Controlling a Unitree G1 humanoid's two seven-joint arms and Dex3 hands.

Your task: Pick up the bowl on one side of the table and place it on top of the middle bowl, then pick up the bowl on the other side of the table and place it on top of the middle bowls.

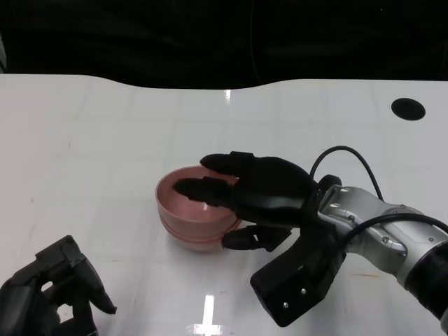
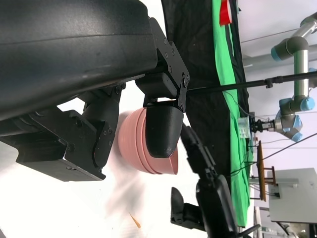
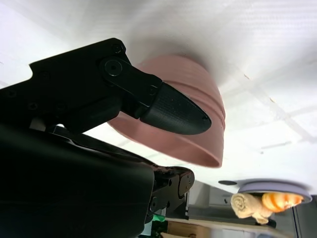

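Bowl stack sits centre frame in head view, on the white table; ridges on the outer wall, seen in both wrist views, suggest more than one bowl nested, prob. all three, though exact count can't be confirmed. Right hand comes in from lower right and lies across the stack: upper fingers reach over the near rim into the bowl's mouth, lower fingers curl against the outside wall just below. That reads as a rim pinch already let go, wall no longer caught between inner and outer fingers, the sort of hold suited to lowering a bowl into another and keeping it level. Pressure has been let off; contact looks present. Stack appears seated flat on table, not tilted. Left hand is parked at lower left, well apart from the bowls, fingers curled inward around nothing, presumably kept out of the right arm's way. No loose bowls visible on either side of the table, so judged: final placement stage, only withdrawal remaining. Risk: fingers inside the rim could drag the top bowl on exit.
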